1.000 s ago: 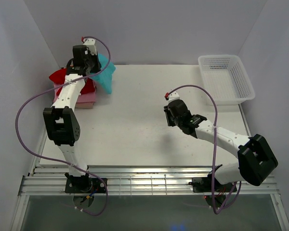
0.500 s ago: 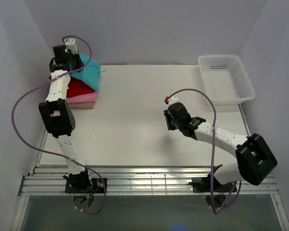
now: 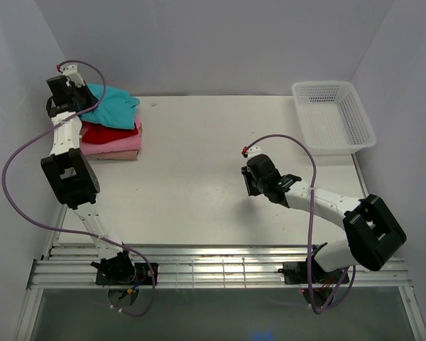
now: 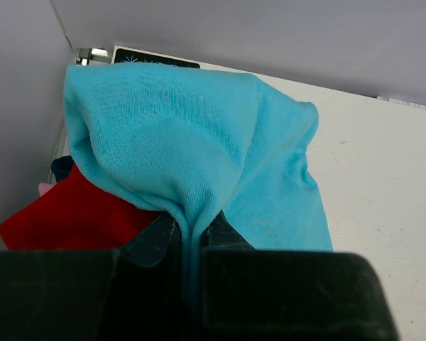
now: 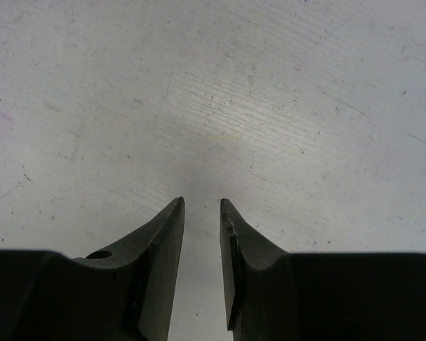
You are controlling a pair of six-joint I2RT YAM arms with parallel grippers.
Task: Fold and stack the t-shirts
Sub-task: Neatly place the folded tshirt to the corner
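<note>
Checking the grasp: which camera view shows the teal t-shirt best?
Left wrist view: the teal t-shirt fills the middle of the frame, its cloth pinched between the fingers of the left gripper. The top external view shows it small, lying over the stack at far left. The right wrist view shows only bare table.

The teal t-shirt [image 4: 199, 142] is showing soft, fine-knit cloth; the desk [image 5: 270, 106] is looking matt white, finely scratched.

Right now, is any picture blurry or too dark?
Top view: even light, with a soft shadow on the table under the right arm. Left wrist view: the teal t-shirt looks sharp, the left gripper just black. Right wrist view: table scratches are crisp, the right gripper dark.
</note>
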